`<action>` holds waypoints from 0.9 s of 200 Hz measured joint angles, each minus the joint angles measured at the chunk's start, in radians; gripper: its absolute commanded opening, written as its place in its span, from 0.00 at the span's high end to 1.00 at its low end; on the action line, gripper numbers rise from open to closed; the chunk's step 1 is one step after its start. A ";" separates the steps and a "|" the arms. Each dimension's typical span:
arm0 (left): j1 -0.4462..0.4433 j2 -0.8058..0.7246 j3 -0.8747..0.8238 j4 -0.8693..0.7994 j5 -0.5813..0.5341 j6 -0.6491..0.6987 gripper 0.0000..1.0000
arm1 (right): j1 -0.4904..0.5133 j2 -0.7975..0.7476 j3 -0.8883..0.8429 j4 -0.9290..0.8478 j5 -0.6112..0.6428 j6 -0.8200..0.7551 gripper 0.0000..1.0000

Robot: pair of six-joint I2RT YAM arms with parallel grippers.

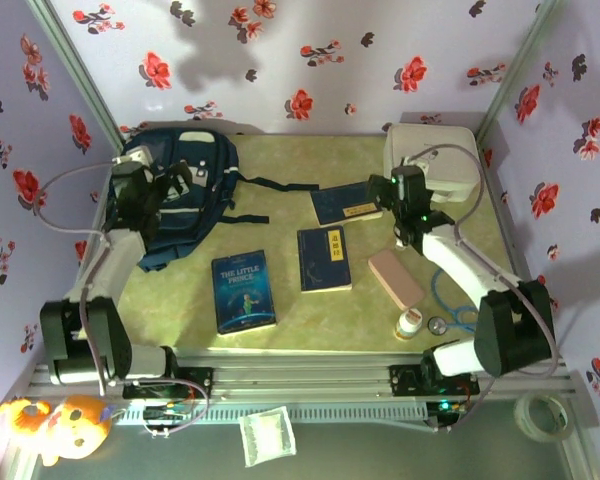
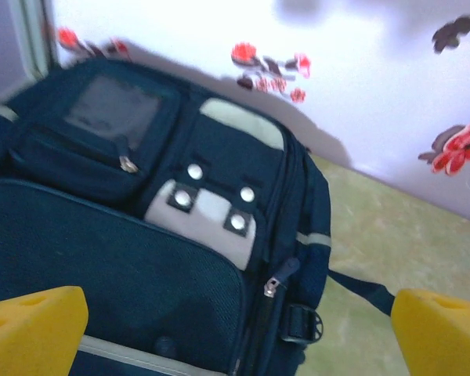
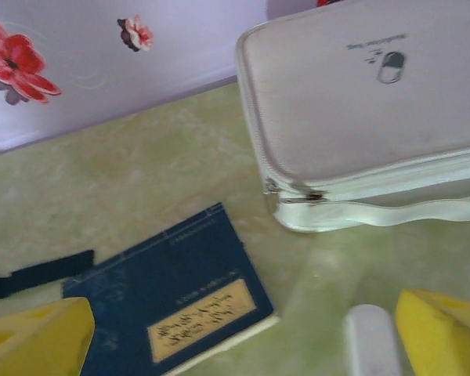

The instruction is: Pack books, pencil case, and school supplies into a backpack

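While white box (image 1: 448,142) sits near far book (image 1: 340,204), bottle (image 1: 410,322) beside pencil case (image 1: 395,278)

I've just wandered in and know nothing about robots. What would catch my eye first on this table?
Probably the big navy backpack lying at the far left, with the left gripper hanging open over it. Next come three dark-blue books spread across the middle, and the white box in the far right corner, beside the open right gripper. The red-flowered walls frame it all.
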 measured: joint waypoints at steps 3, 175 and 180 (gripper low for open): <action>-0.001 0.019 0.012 -0.014 0.003 -0.006 0.00 | 0.002 0.009 0.008 -0.003 -0.007 0.009 0.01; -0.127 0.922 0.951 -0.459 0.050 0.029 0.03 | 0.207 0.269 0.116 0.021 -0.256 0.143 0.01; -0.131 0.925 0.959 -0.464 0.050 0.040 0.03 | 0.208 0.271 0.116 0.024 -0.257 0.149 0.01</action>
